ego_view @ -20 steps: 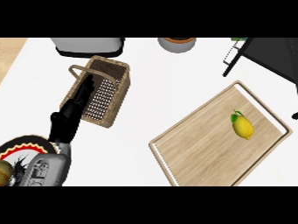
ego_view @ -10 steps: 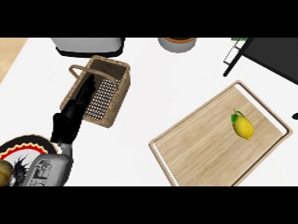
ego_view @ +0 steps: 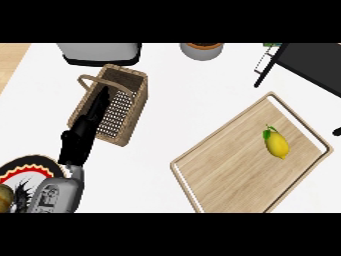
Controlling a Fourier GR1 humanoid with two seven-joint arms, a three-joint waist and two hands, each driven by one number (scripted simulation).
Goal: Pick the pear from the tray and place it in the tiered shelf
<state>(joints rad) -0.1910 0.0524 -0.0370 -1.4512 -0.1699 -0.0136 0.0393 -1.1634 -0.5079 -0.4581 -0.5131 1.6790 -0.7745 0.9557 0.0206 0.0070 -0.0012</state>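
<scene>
Approach step: your left hand [ego_view: 92, 117], fingers straight and grasping nothing, lies over the basket [ego_view: 126, 107]. The pear [ego_view: 277, 144] rests on the tray [ego_view: 225, 172], toward the desk's right edge; reach there next.

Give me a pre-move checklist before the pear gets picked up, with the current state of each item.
1. Pear lies on the wooden tray, nothing over it: ok.
2. Tray sits flat on the counter, with the pear near its right end: ok.
3. Tiered shelf in view at upper right, dark frame behind the tray: ok, but its tiers are cut off, so free space there: cannot tell.
4. Right hand ready near the pear: not ok, it shows nowhere in the head view.
5. Left hand clear of the job: it reaches straight-fingered over the wicker basket, far from the tray: ok.
6. Pear already held: not ok, no hand touches it.
</scene>
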